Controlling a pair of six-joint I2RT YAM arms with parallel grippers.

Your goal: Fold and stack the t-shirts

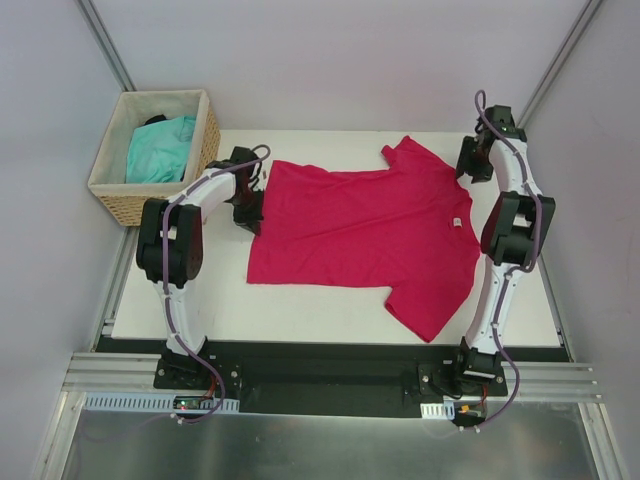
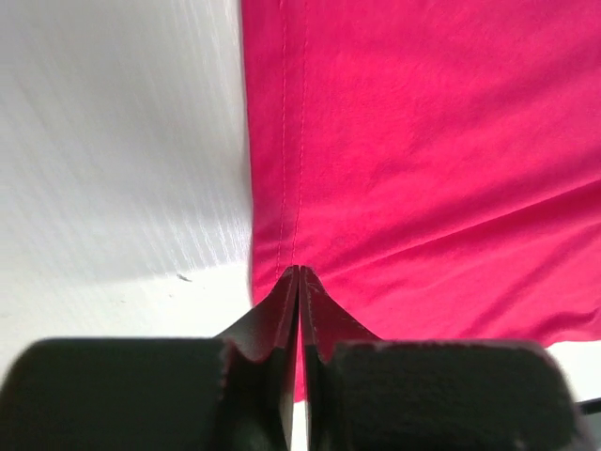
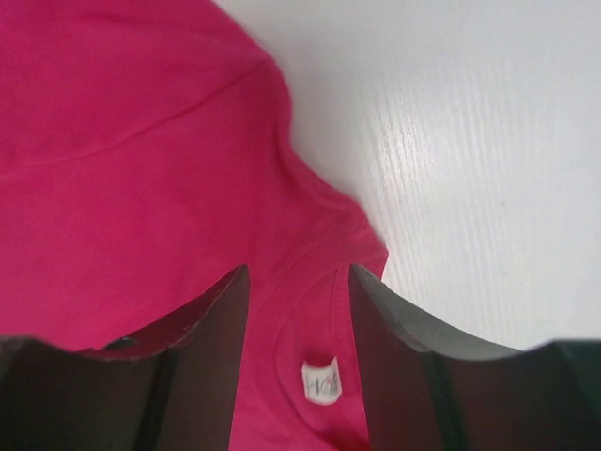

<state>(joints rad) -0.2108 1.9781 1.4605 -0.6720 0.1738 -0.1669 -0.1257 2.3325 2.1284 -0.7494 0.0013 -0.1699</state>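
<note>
Crimson-pink fabric t-shirt [image 1: 360, 230]: plain and short-sleeved, spread flat and unfolded over the middle of the counter, with its bottom edge toward the left edge and its neck toward the right edge
Sleeves: one points at the far edge and the other at the near edge, and the near one lies close to the right arm's lower link
Hem [image 2: 282, 141]: a stitched double seam running straight along the shirt's left side, with bare counter just beside it
Small white neck label [image 3: 321, 382]: sits inside the collar and is seen between the right fingers in the right wrist view
White counter [image 1: 300, 315]: a flat rectangular board; the pink shirt covers most of its width
Left end effector [image 2: 299, 272]: low, about midway along the hem; its fingers are pressed together, their tips meeting right at the seam; I cannot tell whether any cloth is pinched between them
Right end effector [image 3: 299, 272]: near the far-right corner, over the collar; its fingers stand apart with nothing clamped, and the collar rim and label show in the gap; contact with the cloth cannot be told
Turquoise fabric t-shirt [image 1: 160, 150]: crumpled inside the basket, well apart from the pink one
Woven wicker basket [image 1: 150, 200]: a rectangular pale tan basket at the far-left corner, just beside the left arm
</note>
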